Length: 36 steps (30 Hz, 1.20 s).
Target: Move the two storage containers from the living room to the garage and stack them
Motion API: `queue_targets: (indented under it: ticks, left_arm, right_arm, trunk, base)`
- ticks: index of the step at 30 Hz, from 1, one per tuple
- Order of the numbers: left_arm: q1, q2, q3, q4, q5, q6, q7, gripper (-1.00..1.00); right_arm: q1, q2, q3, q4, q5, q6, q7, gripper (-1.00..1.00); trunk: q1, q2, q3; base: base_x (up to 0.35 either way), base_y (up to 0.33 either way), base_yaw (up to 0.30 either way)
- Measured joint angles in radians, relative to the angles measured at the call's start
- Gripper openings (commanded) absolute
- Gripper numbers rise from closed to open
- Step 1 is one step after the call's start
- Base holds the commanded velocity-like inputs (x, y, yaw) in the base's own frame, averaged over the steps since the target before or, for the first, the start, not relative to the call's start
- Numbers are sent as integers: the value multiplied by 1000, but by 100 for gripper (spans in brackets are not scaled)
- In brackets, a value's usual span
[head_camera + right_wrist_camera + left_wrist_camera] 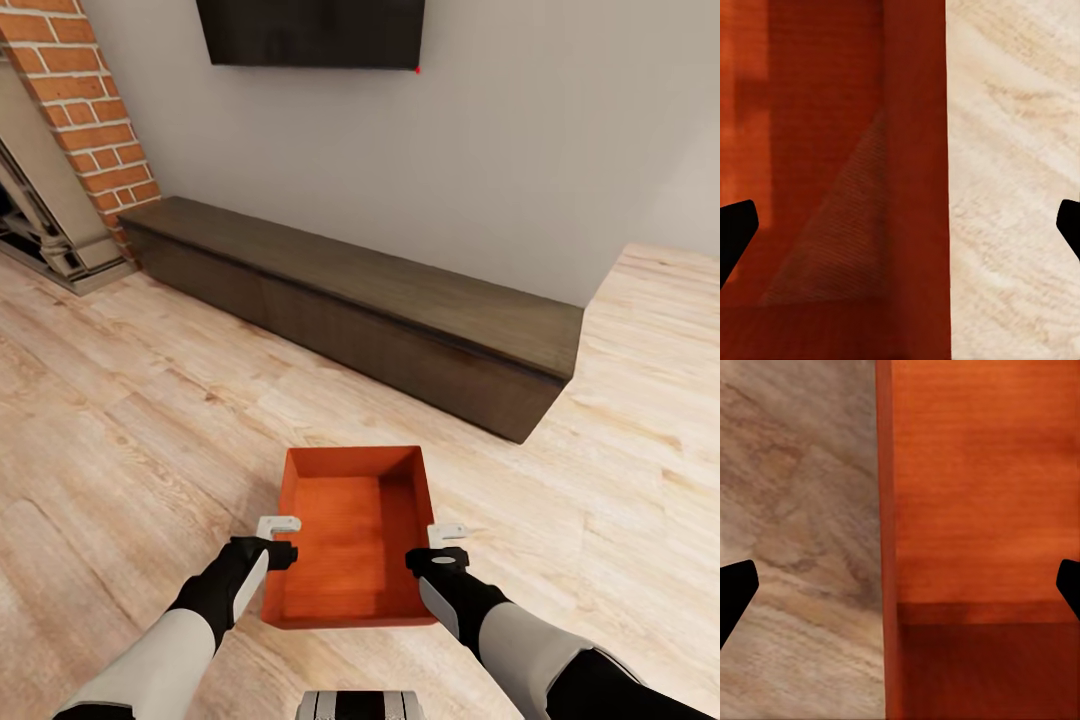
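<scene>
Orange-red storage container (350, 530) between spread pincers.

An orange-red box (350, 530) with no lid sits flat on the light wood floor (150, 400) of the living room. It is empty, with thin plain walls. It lies right between the left gripper (279, 524) and the right gripper (446, 534), one at each side wall.

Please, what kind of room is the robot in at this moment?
Most likely a living room. A black TV hangs on the wall above a long low dark cabinet, a brick fireplace stands to the left, and the floor is light wood planks.
</scene>
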Motion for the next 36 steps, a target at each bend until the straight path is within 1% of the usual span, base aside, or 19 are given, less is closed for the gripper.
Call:
queue_targets:
  ticks: [3,6,18,22,29,36]
  left_arm:
    - [0,1,1,0,0,0,0,100]
    - [0,1,1,0,0,0,0,100]
    - [0,1,0,0,0,0,0,100]
    - [0,0,0,0,0,0,0,100]
    - [0,0,0,0,0,-1,0,100]
    - [0,1,0,0,0,-1,0,100]
  right_arm:
    - [0,-1,0,0,0,0,3,100]
    - [0,-1,0,0,-1,0,4,100]
    - [0,-3,0,0,0,0,4,100]
    - [0,-5,-1,0,-1,1,5,100]
    - [0,-24,-1,0,-4,2,29,100]
    - [0,-26,-1,0,-4,2,33,100]
  trunk:
    - [12,-21,-9]
    - [12,-21,-9]
    - [58,-105,-47]
    - [58,-105,-47]
    - [58,-105,-47]
    - [58,-105,-47]
  base:
    - [0,0,0]
    - [0,0,0]
    - [0,0,0]
    - [0,0,0]
    - [0,0,0]
    - [0,0,0]
